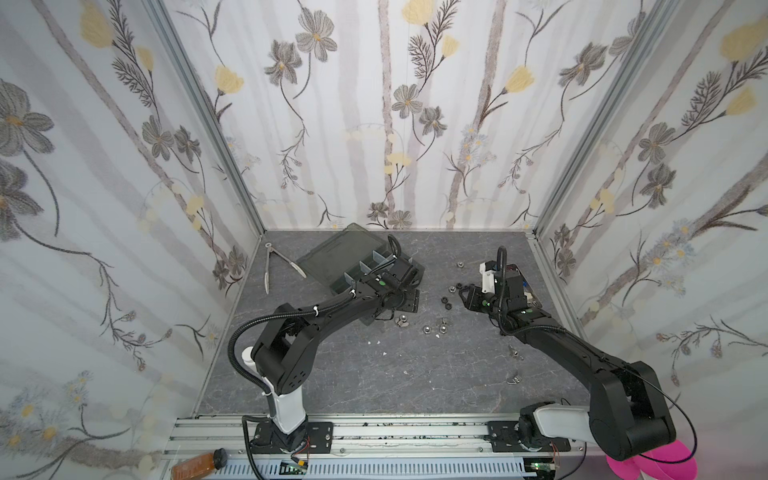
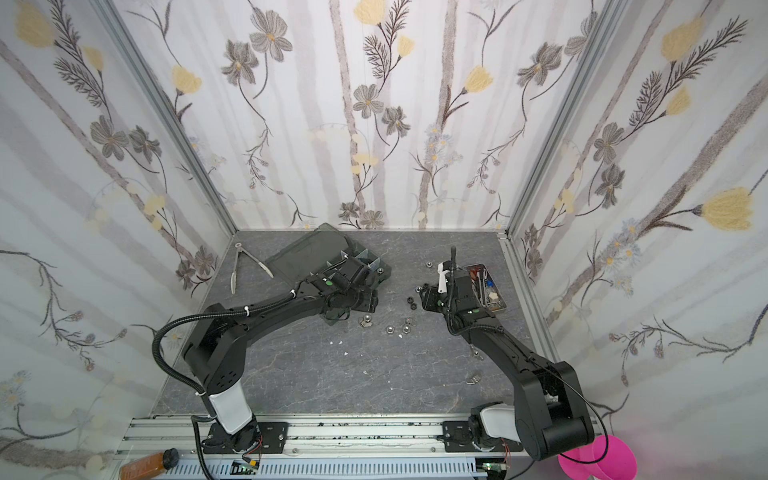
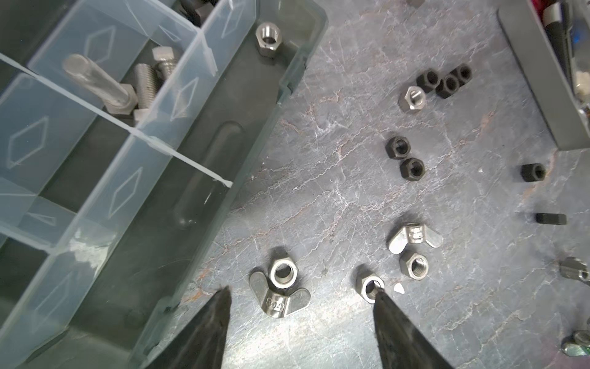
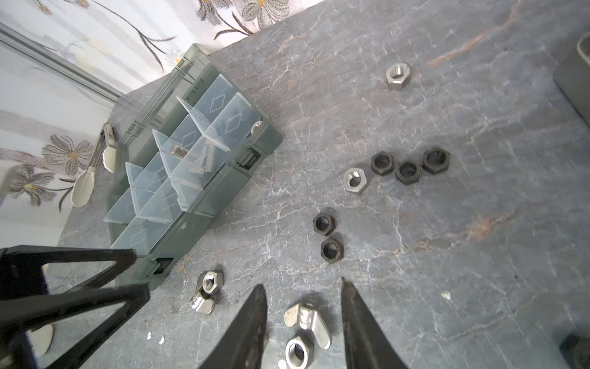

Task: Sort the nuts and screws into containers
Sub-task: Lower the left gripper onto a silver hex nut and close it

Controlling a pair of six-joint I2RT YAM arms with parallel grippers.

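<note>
Several shiny, threaded silver screws point(image 3: 145, 80) lie jumbled, shafts pointing different ways, in one compartment of the smoky-grey plastic organizer box point(image 3: 287, 80) (a steel nut point(image 3: 268, 38) occupies its corner bay), while black and silver hex nuts point(image 3: 412, 169) rest hole-up on the marbled table point(image 3: 319, 207) near the wide-parted left gripper point(image 3: 302, 290) and narrower right gripper point(image 4: 302, 284), both empty.

Flowered wallpaper point(image 1: 395, 124) around a grey, stone-veined desk point(image 1: 374, 374).
Grey and yellow blooms rise beyond the left end effector point(image 3: 302, 290) and on both sides, joined by aluminium corner posts point(image 1: 210, 116); light is even.
</note>
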